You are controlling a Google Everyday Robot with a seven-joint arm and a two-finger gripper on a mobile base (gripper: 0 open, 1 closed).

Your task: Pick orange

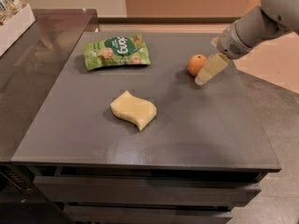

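Note:
The orange [196, 64] is a small round fruit resting on the dark grey table [93, 134], toward the far right. My gripper [210, 70] comes in from the upper right on a pale grey arm and sits just to the right of the orange, close beside it and low over the table. It holds nothing that I can see.
A wavy pale-yellow sponge [134, 109] lies near the table's middle. A green snack bag [116, 52] lies at the far left of the table. A darker counter [32, 59] adjoins on the left, with a white bin [14, 20] on it.

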